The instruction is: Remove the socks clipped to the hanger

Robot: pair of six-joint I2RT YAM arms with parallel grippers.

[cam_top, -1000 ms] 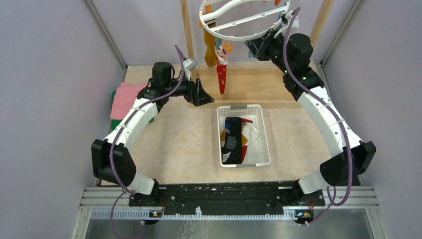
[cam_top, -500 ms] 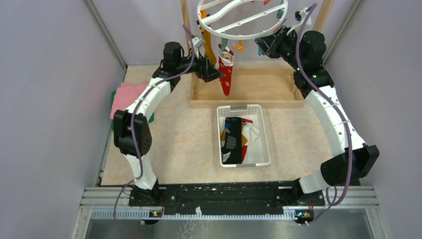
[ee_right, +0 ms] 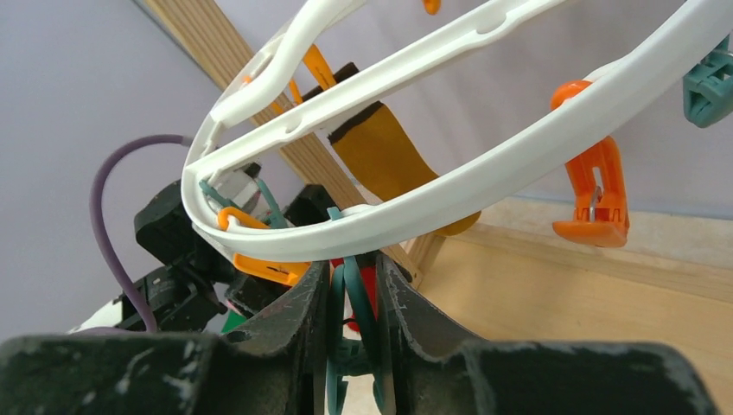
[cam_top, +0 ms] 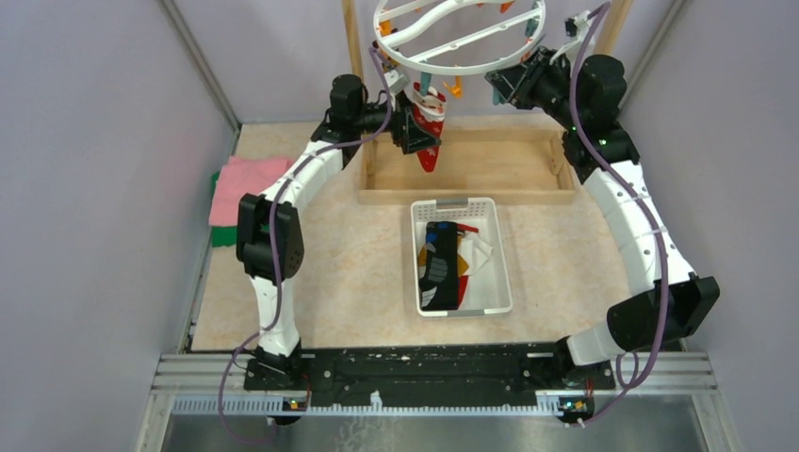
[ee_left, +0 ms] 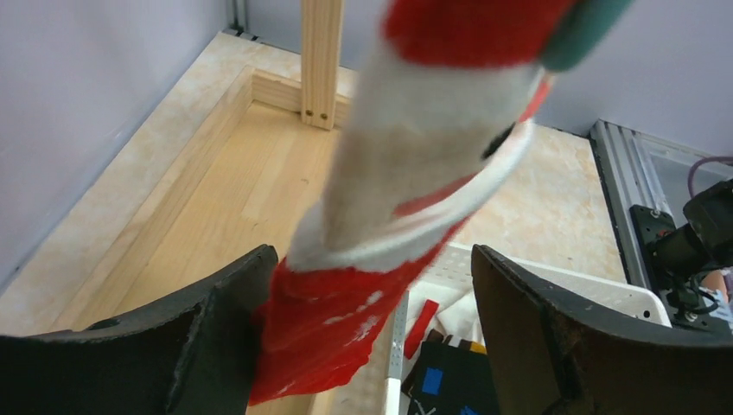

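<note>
**Red sock on its clip, left end effector open around it**

Below the hanger, toward the arm bases, a white basket sits on the counter. It holds a black patched sock and a white sock. Under the hanger's left front rim, the left end effector is raised with its fingers spread wide, holding nothing. The red sock with a white cuff hangs between them, brushing the left finger and clear of the right one. A teal clip grips its top under the hanger.

At the hanger's right front rim, the right end effector is nearly closed, pinching a second teal clip that dangles from the ring. An empty orange clip hangs from the ring just beside it. At the hanger's left side, a mustard sock hangs near the wooden post.
</note>
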